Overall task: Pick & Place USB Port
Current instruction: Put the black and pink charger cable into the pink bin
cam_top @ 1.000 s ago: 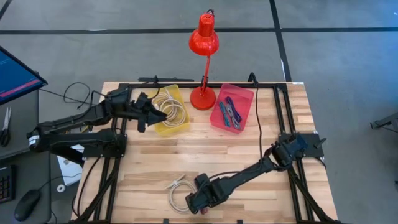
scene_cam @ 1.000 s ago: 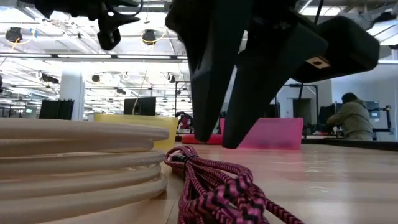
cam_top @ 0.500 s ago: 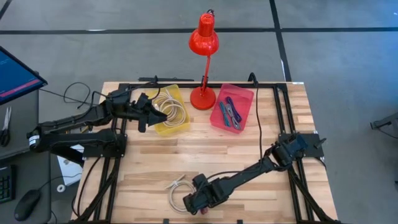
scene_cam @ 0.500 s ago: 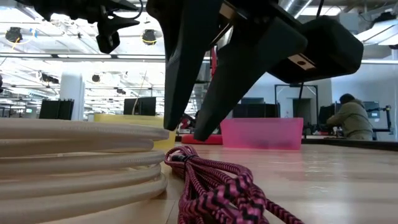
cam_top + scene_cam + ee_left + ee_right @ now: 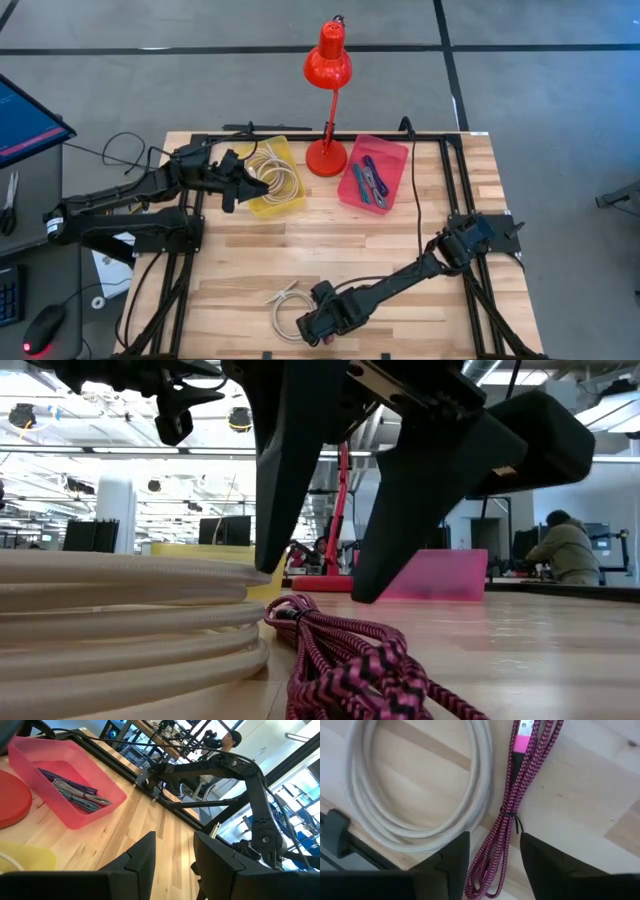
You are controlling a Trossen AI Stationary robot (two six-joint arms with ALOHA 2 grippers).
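Observation:
A pink-and-black braided USB cable (image 5: pixel 509 815), bundled and tied, lies flat on the wood near the table's near edge, beside a coiled white cable (image 5: pixel 415 795). The low view shows both cables, the pink one (image 5: pixel 350 660) to the right of the white coil (image 5: pixel 120 620). My right gripper (image 5: pixel 492 865) hangs open just over the pink bundle, one finger on each side, touching nothing I can see. In the high view it (image 5: pixel 318 325) hides the pink cable. My left gripper (image 5: pixel 238 180) waits open over the yellow bin (image 5: pixel 275 180).
A pink bin (image 5: pixel 372 175) holding other cables and a red desk lamp (image 5: pixel 327 155) stand at the far side of the table. The yellow bin holds white cables. A person sits in the room beyond (image 5: pixel 562 550). Bare wood lies in the table's middle.
My right gripper has opened: in the low view the gap between its fingertips has widened from narrow to wide, and the fingers have shifted a little over the pink cable. The cables have not moved.

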